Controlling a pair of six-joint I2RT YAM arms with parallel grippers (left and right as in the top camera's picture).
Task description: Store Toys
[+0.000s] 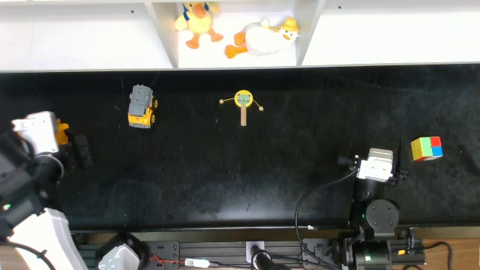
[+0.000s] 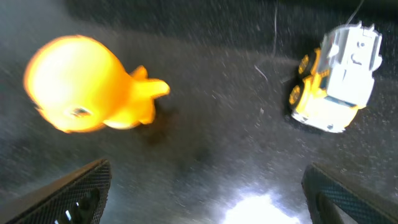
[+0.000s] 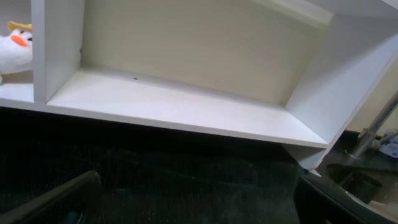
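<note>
1. Left hand (image 2: 206, 169): positioned well above the left end of the black surface (image 1: 225, 172). Its fingers are spread wide and grip nothing.
2. Yellow rubber duck (image 2: 87, 93): rests on the surface just ahead of the left hand and offset toward one finger. It is clear of both fingers and not between them.
3. Toy truck (image 1: 141, 106): yellow with a grey body. It stands on the surface beyond the rubber duck, nearer the shelf unit (image 1: 375, 37) and well apart from the left hand.
4. Rattle drum (image 1: 243, 101): lies flat near the middle of the surface, to the right of the toy truck, with its handle pointing away from the shelf unit.
5. Colour cube (image 1: 426, 148): sits at the right end of the surface, near the right arm.
6. Right hand (image 3: 199, 180): held above the right part of the surface and facing the right compartment of the shelf unit. Its fingers are spread wide and grip nothing.
7. Shelf unit: white, and runs along the far edge of the surface. Its middle compartment holds a yellow plush duck (image 1: 198, 21) and, beside it, a white plush duck (image 1: 262, 37) lying on its side.
</note>
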